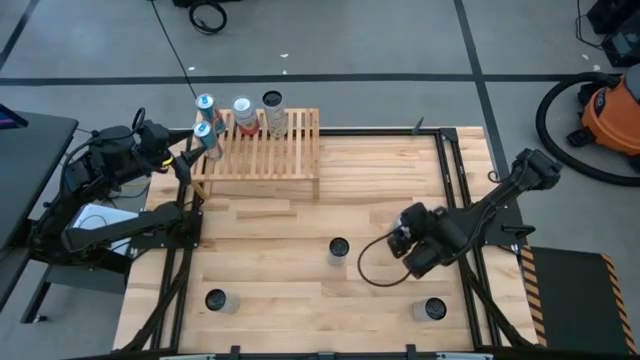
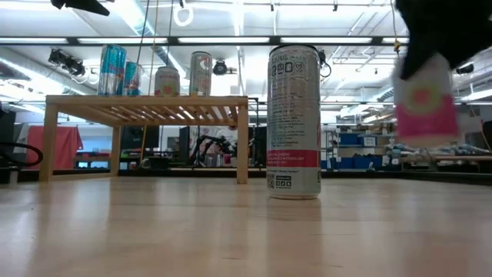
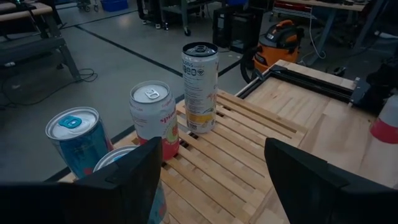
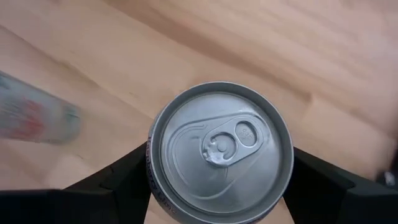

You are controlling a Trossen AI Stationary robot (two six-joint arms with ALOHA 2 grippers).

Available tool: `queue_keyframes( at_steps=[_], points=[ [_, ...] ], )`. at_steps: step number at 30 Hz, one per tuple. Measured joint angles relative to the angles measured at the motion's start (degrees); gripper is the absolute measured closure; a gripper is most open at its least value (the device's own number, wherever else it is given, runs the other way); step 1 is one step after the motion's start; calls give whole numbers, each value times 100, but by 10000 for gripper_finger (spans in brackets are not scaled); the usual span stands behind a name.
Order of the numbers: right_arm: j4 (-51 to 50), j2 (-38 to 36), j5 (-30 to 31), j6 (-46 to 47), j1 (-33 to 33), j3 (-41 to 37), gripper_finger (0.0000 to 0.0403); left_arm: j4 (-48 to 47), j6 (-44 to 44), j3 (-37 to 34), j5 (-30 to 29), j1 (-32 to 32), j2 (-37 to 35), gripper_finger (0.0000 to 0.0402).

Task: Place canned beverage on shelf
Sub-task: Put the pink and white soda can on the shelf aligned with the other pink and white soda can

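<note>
The shelf (image 1: 265, 148), a low light-wood slatted rack, stands at the table's far left (image 2: 146, 104). Several cans stand on its far part: two blue ones (image 3: 78, 140), a red-and-white one (image 3: 154, 118) and a tall white one (image 3: 200, 87). My left gripper (image 3: 212, 155) hovers open at the shelf's left end (image 1: 188, 160), with nothing between its fingers. My right gripper (image 1: 405, 240) is over the table's right half, shut on a white-and-pink can (image 2: 423, 96), whose silver top (image 4: 221, 146) fills the right wrist view. My right gripper pinches the can's upper side wall (image 4: 151, 171), just under the top rim, between its two fingers (image 4: 118, 177), one on each side. The fingers come from above, slanting down. The can hangs roughly upright below them, lifted clear of the table.
Three more cans stand on the table: one in the middle (image 1: 338, 248), tall in the low view (image 2: 294, 123), one near left (image 1: 216, 300) and one near right (image 1: 434, 310). Black rails (image 1: 455, 200) run along the table's sides. The shelf's near slats are bare.
</note>
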Motion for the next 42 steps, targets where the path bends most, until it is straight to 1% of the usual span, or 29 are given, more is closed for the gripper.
queue_keyframes(
  at_steps=[3,6,11,15,19,25,30,32,34,37,40,42],
  points=[
    [55,0,295,-756,-285,491,109,-2,0,0,0,1,0,118],
    [135,-2,424,-1627,-690,957,109,-7,-2,0,0,0,0,118],
    [678,0,440,-3254,-1418,1538,109,-131,-136,0,0,1,1,118],
    [1298,0,389,-4544,-1974,1914,109,-197,-305,0,0,0,2,118],
    [2262,0,137,-5796,-2552,2056,109,-214,-342,0,2,0,2,118],
    [3881,102,-765,-7336,-3337,2065,109,-188,-457,0,0,0,2,118],
    [4826,416,-1351,-8138,-3834,2065,109,-175,-458,0,0,0,2,118],
    [5019,592,-1638,-8356,-3986,2093,109,-173,-459,0,0,0,2,118],
    [4997,818,-1885,-8456,-4100,2255,109,-172,-486,0,0,0,2,118],
    [4907,1136,-1956,-8708,-4177,2646,109,-170,-596,0,0,0,2,118],
    [4836,1468,-2138,-8957,-4210,3157,109,-173,-608,0,0,0,4,118],
    [4580,1697,-2244,-9085,-4218,3552,109,-170,-606,0,0,2,4,118]
  ],
)
